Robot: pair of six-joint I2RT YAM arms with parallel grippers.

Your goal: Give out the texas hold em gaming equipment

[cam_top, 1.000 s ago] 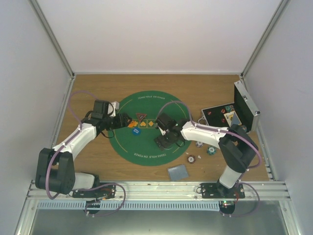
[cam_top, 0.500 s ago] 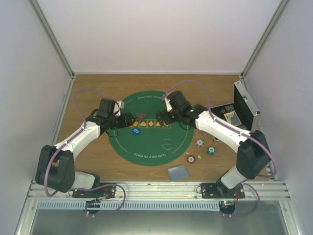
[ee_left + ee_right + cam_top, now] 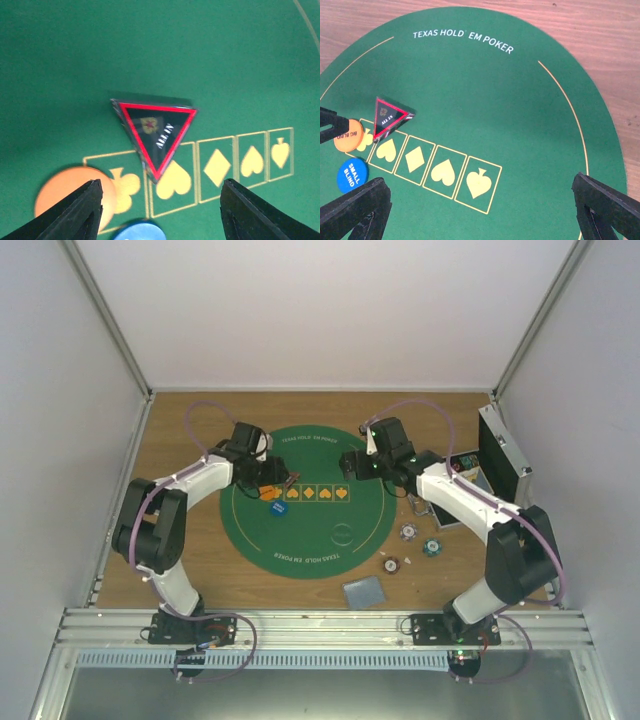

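On green mat [image 3: 310, 540]: triangular marker [image 3: 156, 137], nothing gripped.
Top: left gripper [image 3: 272, 480] and right gripper [image 3: 348, 462] are positioned over the mat; chips [image 3: 408, 532] are scattered off its right edge. Left wrist: jaws are parted, marker untouched. Right wrist: jaws are spread wide, empty.

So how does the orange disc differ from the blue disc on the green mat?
The orange disc reads BIG BLIND; the blue disc reads SMALL BLIND. The orange disc overlaps the printed club box at the row's end; the blue disc lies just outside the row, toward the arms. Both are round and lie flat on the green mat.
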